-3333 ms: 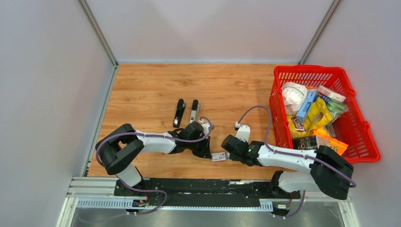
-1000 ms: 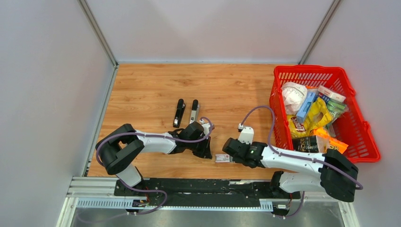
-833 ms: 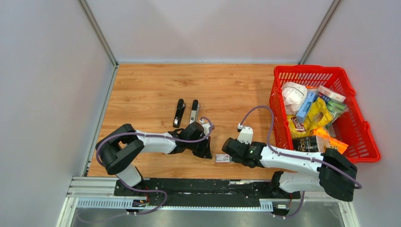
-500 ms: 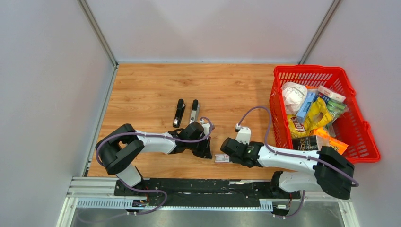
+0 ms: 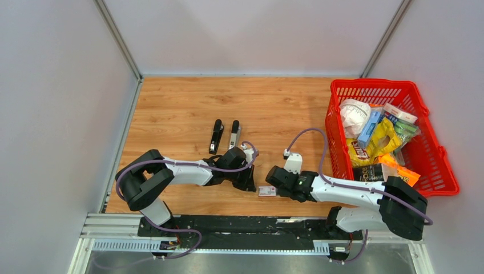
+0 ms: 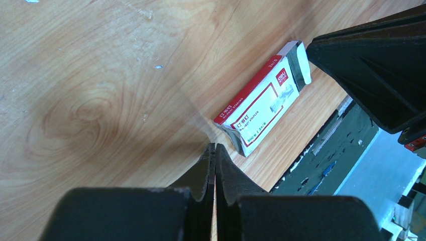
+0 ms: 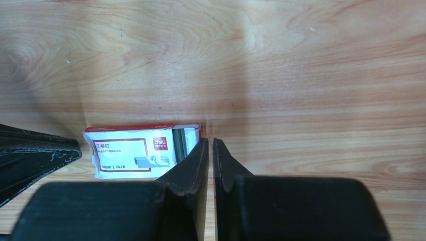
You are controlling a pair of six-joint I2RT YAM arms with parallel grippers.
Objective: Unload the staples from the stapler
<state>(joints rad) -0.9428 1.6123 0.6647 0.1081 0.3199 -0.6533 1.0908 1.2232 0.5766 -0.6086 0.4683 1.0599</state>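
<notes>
Two staplers lie on the wood side by side, one plain [image 5: 216,136] black and one with a grey strip along it [image 5: 234,135]. No loose staples show. A small red-and-white staple box [image 5: 266,190] lies between my grippers, seen also in the left wrist view [image 6: 261,108] and the right wrist view [image 7: 135,150]. Its right end is open with dark grey contents [image 7: 181,141]. My left gripper [image 5: 250,184] [image 6: 215,146] is shut, tips at the box's left end. My right gripper [image 5: 277,186] [image 7: 211,141] is shut and empty, one finger against the open end.
A red basket [image 5: 371,81] full of packets stands at the right. The black and metal mounting rail [image 5: 245,225] runs just beyond the table's near edge, close to the box. The enclosure walls stand at the left, back and right.
The right gripper has shifted a little, and the box has turned from tilted to level and slid slightly. The left arm has not moved.
</notes>
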